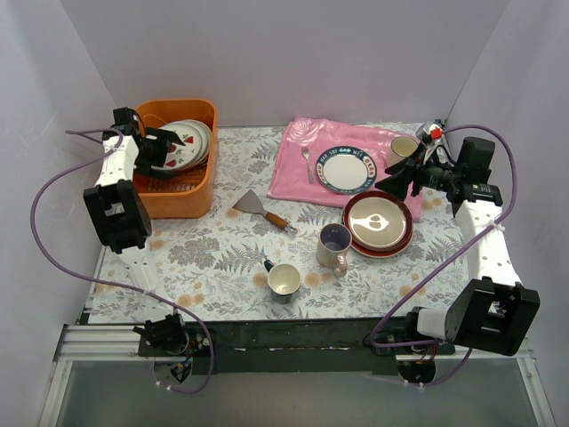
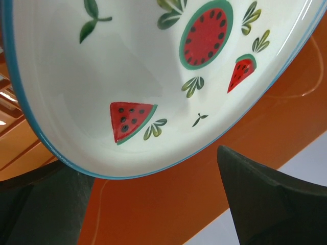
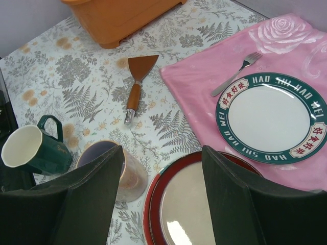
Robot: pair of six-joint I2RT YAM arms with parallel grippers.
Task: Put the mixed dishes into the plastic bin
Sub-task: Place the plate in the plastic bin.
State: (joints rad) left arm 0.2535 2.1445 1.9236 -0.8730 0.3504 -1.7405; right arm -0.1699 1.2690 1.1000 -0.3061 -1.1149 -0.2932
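Note:
The orange plastic bin stands at the back left; a white plate with red fruit marks leans inside it on other dishes. My left gripper hovers over the bin, open. In the left wrist view the plate fills the top and my left gripper holds nothing above the bin's wall. My right gripper is open above a red-rimmed plate. The right wrist view shows my right gripper over that plate, with a lilac mug beside its left finger.
A teal-rimmed white plate and a fork lie on a pink cloth. A spatula lies mid-table. A cream mug with a dark handle stands near the front. A pale mug stands at the back right.

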